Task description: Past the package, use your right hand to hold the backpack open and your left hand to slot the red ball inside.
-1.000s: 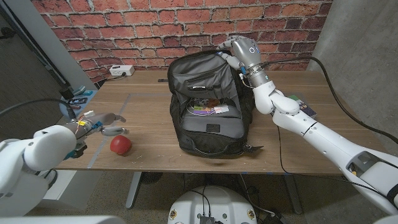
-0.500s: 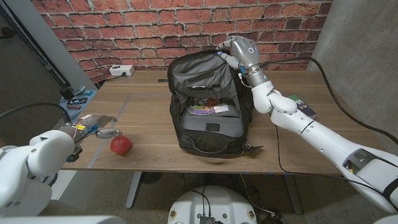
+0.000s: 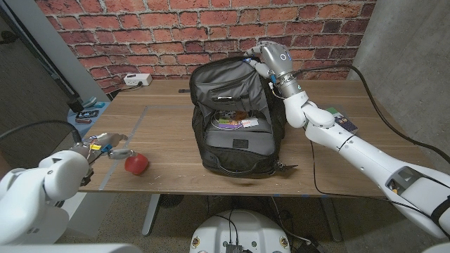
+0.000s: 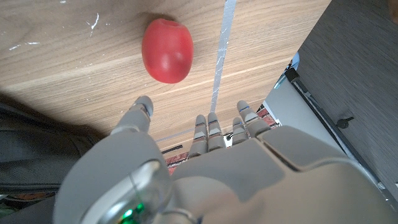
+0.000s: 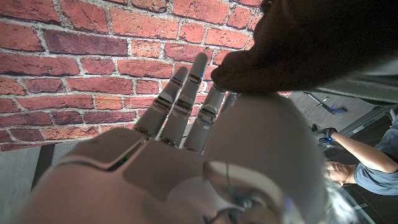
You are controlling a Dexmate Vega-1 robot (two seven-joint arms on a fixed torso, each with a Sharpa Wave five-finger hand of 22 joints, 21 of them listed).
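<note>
your left hand (image 3: 112,146) hovers just beside the red ball (image 3: 136,164), fingers spread and holding nothing; in the left wrist view the fingertips (image 4: 208,124) stop short of the ball (image 4: 166,50), which sits on the bare wooden table (image 3: 169,119) next to a pale strip of tape (image 3: 123,144). the ball is at the table's left front, well apart from the black backpack (image 3: 235,140) standing in the middle. your right hand (image 3: 266,57) is up at the backpack's top rear edge, fingers on the fabric rim as if keeping the mouth pulled back; in the right wrist view the fingers (image 5: 180,106) look fairly straight against a dark fold of the bag, so how firmly they grip cannot be told. the main compartment gapes open toward you, with some flat items and a bit of red already inside. judging by its look, the ball is small, smooth and probably light, slightly egg-shaped rather than perfectly round, so it may roll off if you nudge it from one side. take it from above with thumb and fingers on opposite sides of its widest part, and close gently in case it is soft. the backpack is limp cloth and will likely sag shut if the right hand eases. no brand or writing can be read on the ball or the bag; a white power strip (image 3: 137,80) lies at the far left edge, and small printed items near the left and right edges are too small to read.
</note>
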